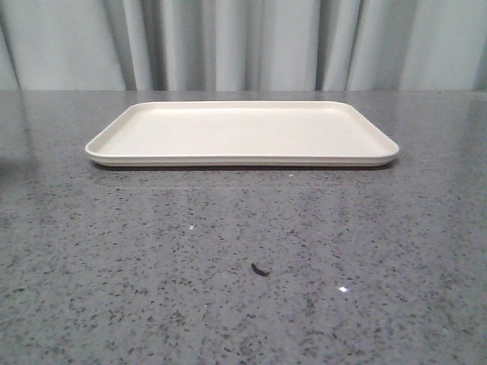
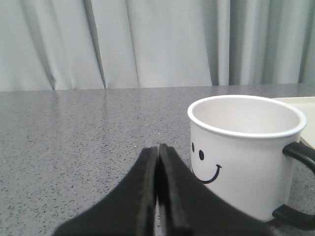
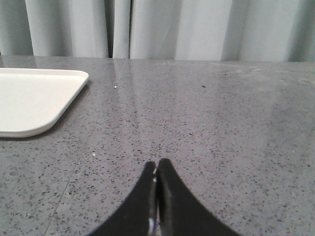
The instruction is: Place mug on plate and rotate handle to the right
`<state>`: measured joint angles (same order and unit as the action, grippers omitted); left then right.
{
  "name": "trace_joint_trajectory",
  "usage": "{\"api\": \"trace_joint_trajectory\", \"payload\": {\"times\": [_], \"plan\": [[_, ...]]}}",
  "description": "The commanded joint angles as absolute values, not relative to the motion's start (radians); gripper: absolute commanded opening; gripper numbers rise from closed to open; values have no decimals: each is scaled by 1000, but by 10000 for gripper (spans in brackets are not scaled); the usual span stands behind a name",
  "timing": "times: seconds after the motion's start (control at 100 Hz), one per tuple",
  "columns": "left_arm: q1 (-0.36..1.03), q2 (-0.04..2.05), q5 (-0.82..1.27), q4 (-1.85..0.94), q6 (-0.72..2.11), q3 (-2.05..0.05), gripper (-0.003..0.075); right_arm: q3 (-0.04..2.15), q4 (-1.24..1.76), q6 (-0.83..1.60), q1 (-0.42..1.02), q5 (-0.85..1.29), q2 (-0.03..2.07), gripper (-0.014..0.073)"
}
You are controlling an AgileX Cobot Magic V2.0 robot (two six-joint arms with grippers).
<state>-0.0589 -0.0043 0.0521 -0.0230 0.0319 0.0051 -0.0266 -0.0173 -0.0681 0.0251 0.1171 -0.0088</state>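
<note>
The left hand (image 2: 158, 196) is sitting pinched together just beside the mug (image 2: 246, 152), so it is risking bumping the mug over instead of grabbing it for the plate (image 1: 242, 134).

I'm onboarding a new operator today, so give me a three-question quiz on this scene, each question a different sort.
1. True or false: the mug already stands on the plate.
2. Which wrist view shows the smiley mug: A) left, B) right, C) both?
3. Fill in: the fingers of both the left pincer and the right pincer are pressed ____.

Key: 1. False; it stands on the grey table, and the plate is bare in the front view. 2. A. 3. together, gripping nothing.
</note>
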Motion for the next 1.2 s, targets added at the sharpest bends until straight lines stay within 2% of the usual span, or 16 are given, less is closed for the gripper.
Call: {"api": "trace_joint_trajectory", "payload": {"times": [0.0,0.3,0.47,0.9,1.19], "plan": [[-55,-38,-30,-32,30,9,-19,-27,-29,-66,19,27,-31,-70],[-55,-38,-44,-32,30,9,-19,-26,-24,-66,19,6,-31,-70],[-55,-35,-38,-32,30,-6,-19,-16,-23,-66,19,-79,-30,-70],[-55,193,119,-84,30,-316,-19,303,-20,-66,19,305,142,-61],[-55,359,195,-84,30,-472,-19,427,-7,-66,19,467,268,-61]]}}
